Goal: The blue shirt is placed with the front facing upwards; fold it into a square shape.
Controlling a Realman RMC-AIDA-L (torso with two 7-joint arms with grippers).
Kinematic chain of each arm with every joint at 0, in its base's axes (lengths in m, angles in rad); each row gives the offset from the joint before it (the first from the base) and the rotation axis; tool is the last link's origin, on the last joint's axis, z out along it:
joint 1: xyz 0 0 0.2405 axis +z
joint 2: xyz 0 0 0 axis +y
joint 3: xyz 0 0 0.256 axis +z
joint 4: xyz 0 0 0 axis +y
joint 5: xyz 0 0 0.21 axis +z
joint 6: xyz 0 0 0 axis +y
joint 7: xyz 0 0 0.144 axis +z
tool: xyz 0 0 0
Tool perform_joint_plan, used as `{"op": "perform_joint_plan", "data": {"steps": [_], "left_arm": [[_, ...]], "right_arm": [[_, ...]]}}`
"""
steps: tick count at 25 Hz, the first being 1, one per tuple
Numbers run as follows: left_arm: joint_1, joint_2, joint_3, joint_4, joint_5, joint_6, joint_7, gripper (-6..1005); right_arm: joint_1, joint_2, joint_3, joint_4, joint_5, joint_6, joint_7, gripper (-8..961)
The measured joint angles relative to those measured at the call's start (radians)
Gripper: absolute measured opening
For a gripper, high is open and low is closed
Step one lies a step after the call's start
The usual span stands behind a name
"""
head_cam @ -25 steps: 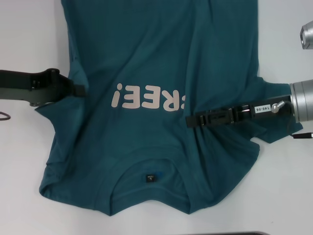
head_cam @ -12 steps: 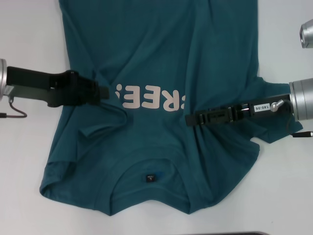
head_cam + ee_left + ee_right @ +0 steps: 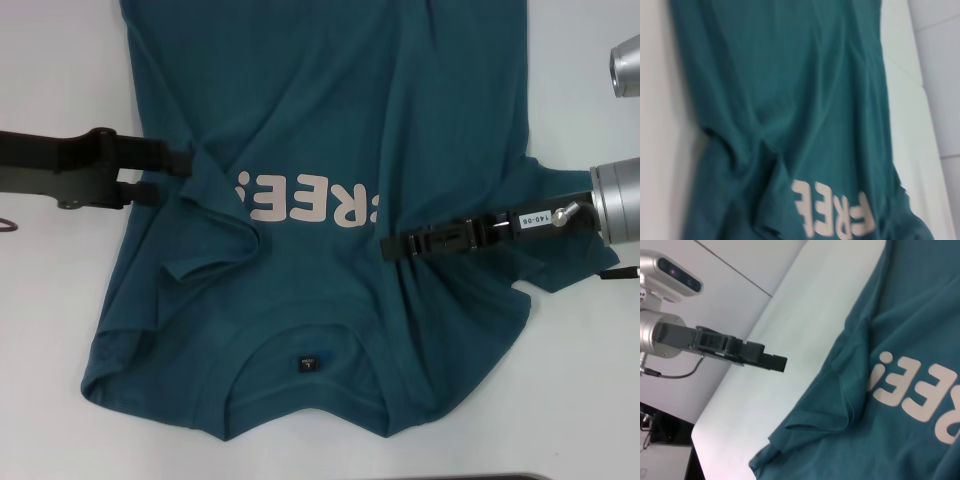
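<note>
teal shirt lies face-up across the table with its left sleeve folded in, our spread left gripper at that edge, our right gripper resting mid-chest, fingers unreadable; next we judge the right sleeve needs folding.

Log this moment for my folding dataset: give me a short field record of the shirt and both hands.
garment: blue shirt, front up, FREE! lettering showing
collar: nearest the robot, with neck label
left sleeve: folded in over the body, creased beside the lettering
left hand: open, at the shirt's left edge, holding nothing
right hand: low over the chest beside the lettering; grip unclear
surface: white table
fold state: not yet square
</note>
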Motion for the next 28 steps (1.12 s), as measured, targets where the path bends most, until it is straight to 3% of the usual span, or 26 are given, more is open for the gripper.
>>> {"op": "perform_joint_plan", "data": {"steps": [4,7,16,28], "left_arm": [[0.020,-0.010,0.008,0.013,0.002,-0.071,-0.008,717],[0.022,-0.014,0.018,0.038,0.002,-0.084,-0.005,717],[0.074,0.005,0.064,0.034,0.012,-0.075,0.057,718],[0.082,-0.016,0.076,0.047,0.055,-0.094,0.093,717]], "right_arm": [[0.001,0.000,-0.001,-0.003,-0.012,0.001,0.010,749],[0.001,0.000,-0.001,-0.003,-0.013,0.001,0.010,749],[0.003,0.000,0.000,-0.004,-0.013,0.002,0.010,749],[0.000,-0.002,0.000,-0.005,-0.013,0.003,0.010,748]]}}
